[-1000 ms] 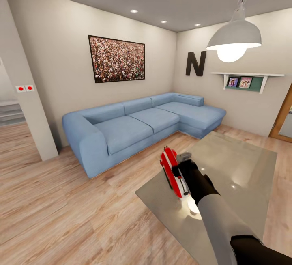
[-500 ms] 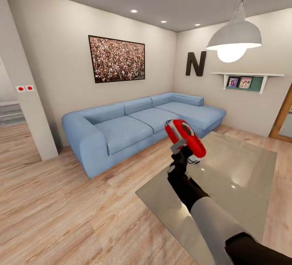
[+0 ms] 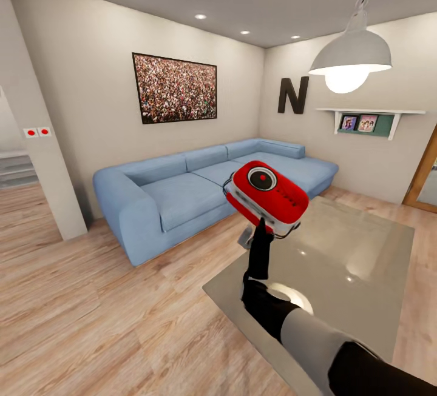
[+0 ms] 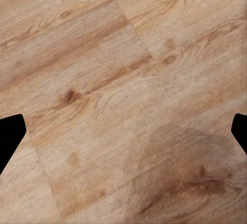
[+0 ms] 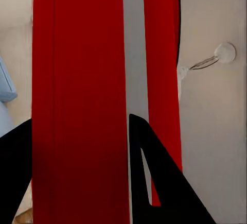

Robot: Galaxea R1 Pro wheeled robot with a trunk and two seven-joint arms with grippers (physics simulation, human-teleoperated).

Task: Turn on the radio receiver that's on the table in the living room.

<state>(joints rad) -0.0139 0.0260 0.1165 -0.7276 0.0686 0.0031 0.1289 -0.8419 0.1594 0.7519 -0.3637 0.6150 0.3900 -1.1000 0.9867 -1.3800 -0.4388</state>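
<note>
The red radio receiver (image 3: 267, 194) is held up in the air over the near left part of the glossy grey table (image 3: 358, 250). Its broad red face with a round dark button is tilted toward my head camera, a white stripe along its lower edge. My right gripper (image 3: 262, 226) is shut on it from below, arm pointing up. In the right wrist view the red body (image 5: 82, 95) with its pale stripe sits between the two dark fingers (image 5: 154, 183). In the left wrist view the left gripper (image 4: 123, 136) is open over bare plank floor.
A blue corner sofa (image 3: 200, 190) stands behind the table. A white pendant lamp (image 3: 351, 56) hangs over the table's far right. A crowd picture (image 3: 175, 88), a black letter N (image 3: 293, 96) and a shelf (image 3: 367, 120) are on the walls. Open plank floor lies to the left.
The right arm has lifted the radio further up and toward the camera, and turned it from edge-on upright to face-up tilted. The room view has not shifted.
</note>
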